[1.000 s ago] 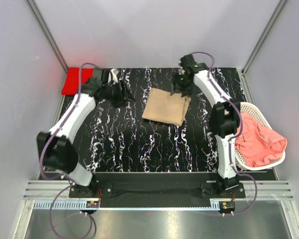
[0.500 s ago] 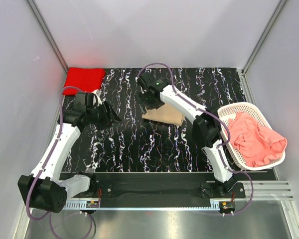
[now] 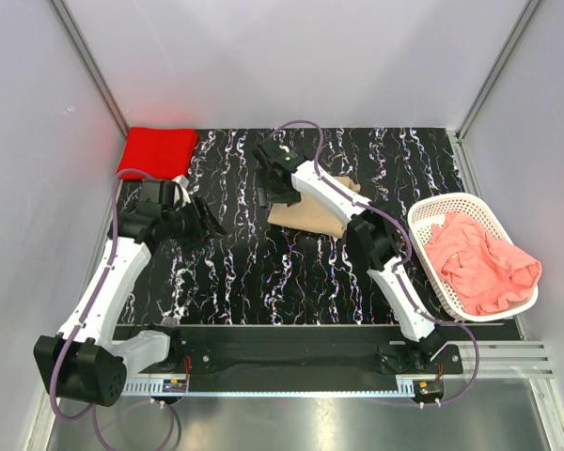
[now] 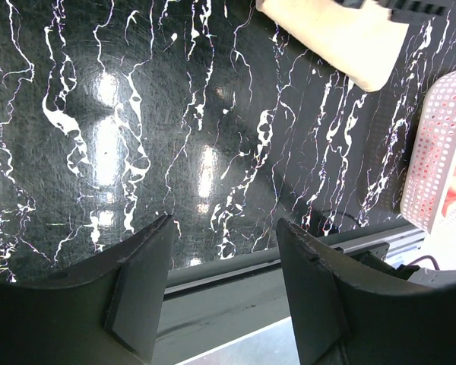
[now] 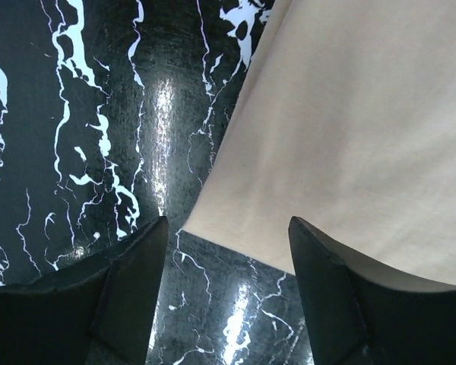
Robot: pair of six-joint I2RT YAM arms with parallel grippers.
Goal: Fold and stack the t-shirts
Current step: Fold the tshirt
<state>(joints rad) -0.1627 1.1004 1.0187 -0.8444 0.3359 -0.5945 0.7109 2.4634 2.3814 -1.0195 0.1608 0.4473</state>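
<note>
Your grippers: left gripper (image 4: 224,228) wide, empty; right gripper (image 5: 228,228) wide, above the tan t-shirt's (image 3: 308,218) edge.
Done: red t-shirt (image 3: 156,150) folded, far-left corner; tan folded mid-tabletop (image 3: 235,272).
Left, likely: stacking; pink t-shirt (image 3: 475,263) lies crumpled in the basket (image 3: 423,211).

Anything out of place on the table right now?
The salmon-pink t-shirt lies crumpled in the white basket, draping over its rim. The folded tan t-shirt sits askew to the table's edges. The red t-shirt lies folded in the far left corner.
</note>
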